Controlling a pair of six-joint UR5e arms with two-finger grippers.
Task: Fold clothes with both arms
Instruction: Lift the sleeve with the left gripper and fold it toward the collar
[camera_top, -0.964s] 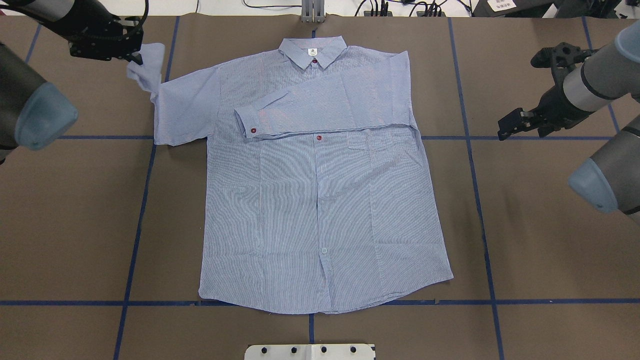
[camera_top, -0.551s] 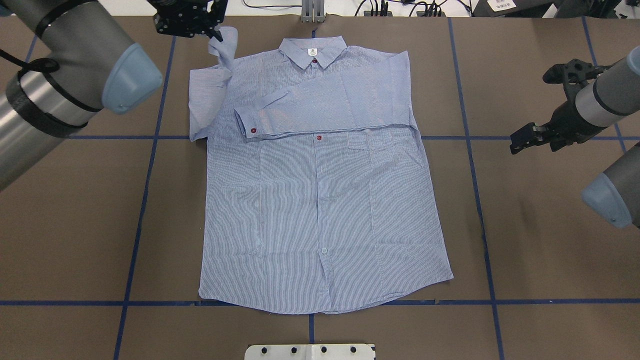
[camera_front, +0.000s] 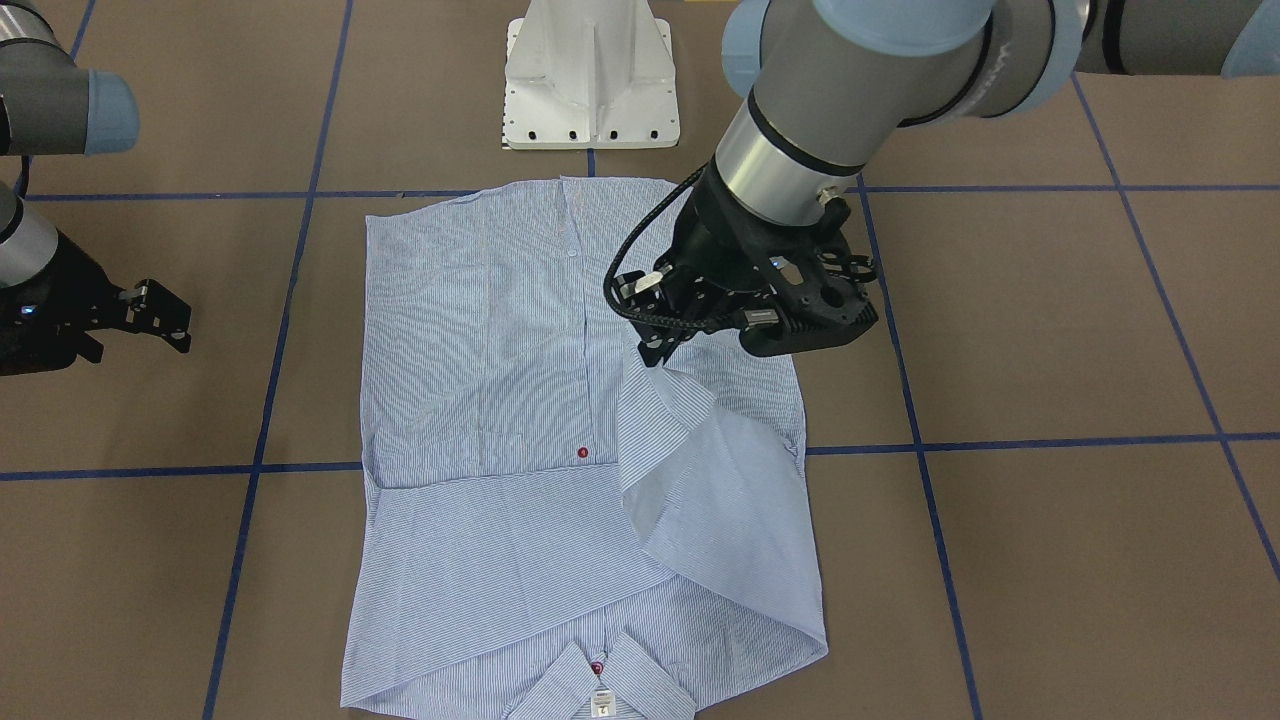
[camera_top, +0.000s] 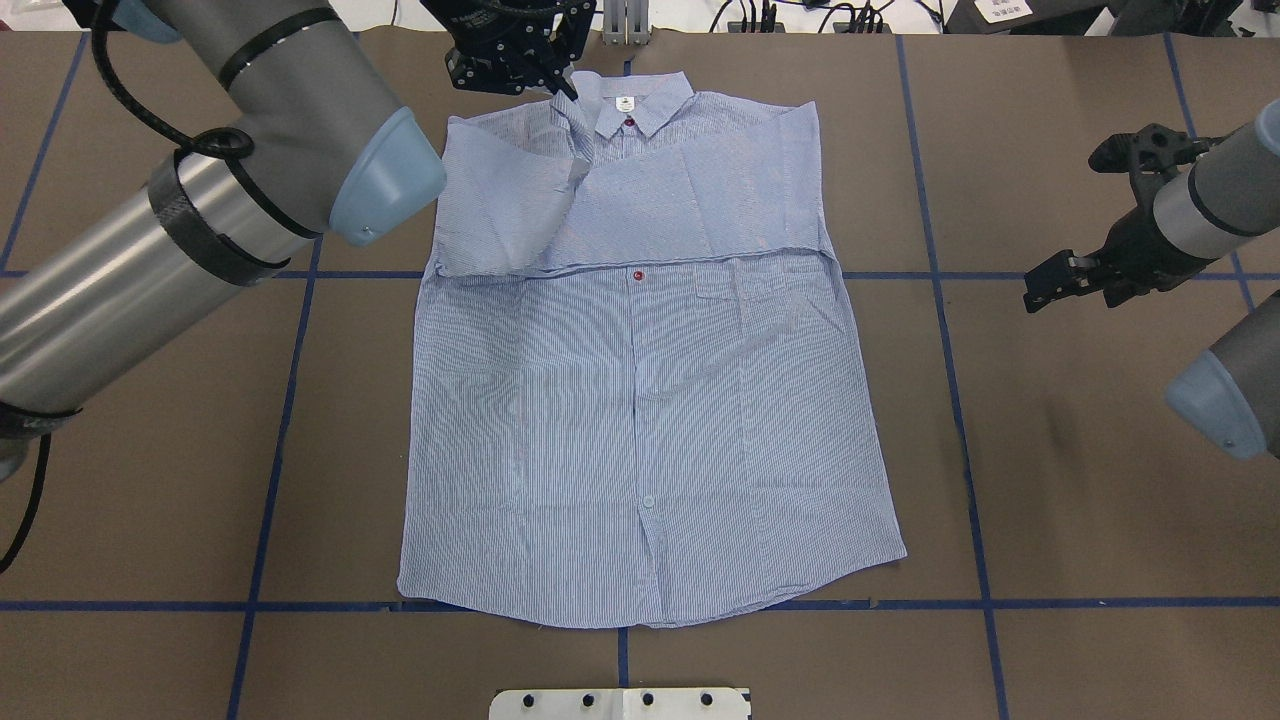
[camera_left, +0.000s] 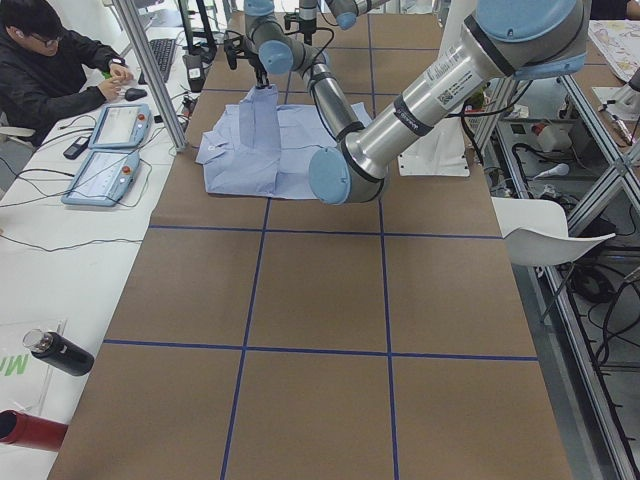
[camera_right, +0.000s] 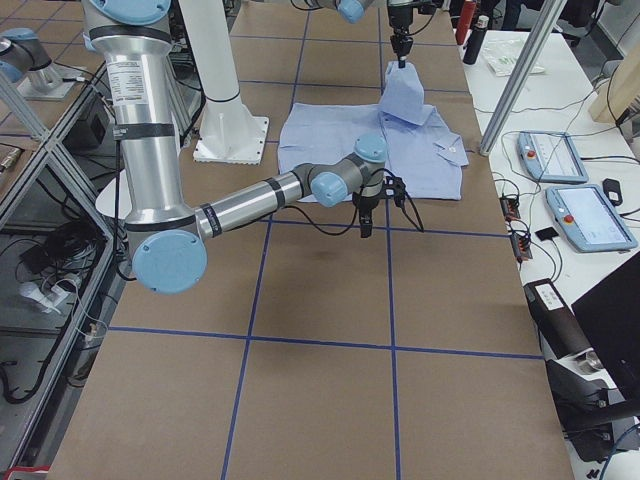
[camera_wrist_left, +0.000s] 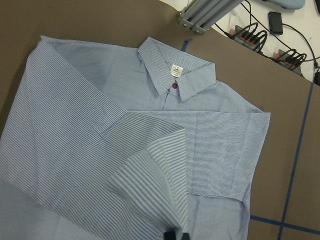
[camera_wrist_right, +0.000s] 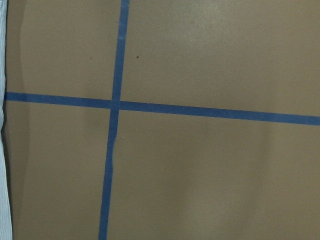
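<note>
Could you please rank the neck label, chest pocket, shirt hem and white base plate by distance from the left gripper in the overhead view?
From the left gripper, holding the sleeve:
1. Neck label, just to its right.
2. Chest pocket, lower right.
3. Shirt hem, far below.
4. White base plate, at the view's bottom edge.

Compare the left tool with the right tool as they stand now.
The left tool is shut on the lifted sleeve; the right tool is open and holds nothing. The left tool hangs over the shirt by its collar; the right tool is beside the shirt, over bare table. Both are black, two-fingered.
</note>
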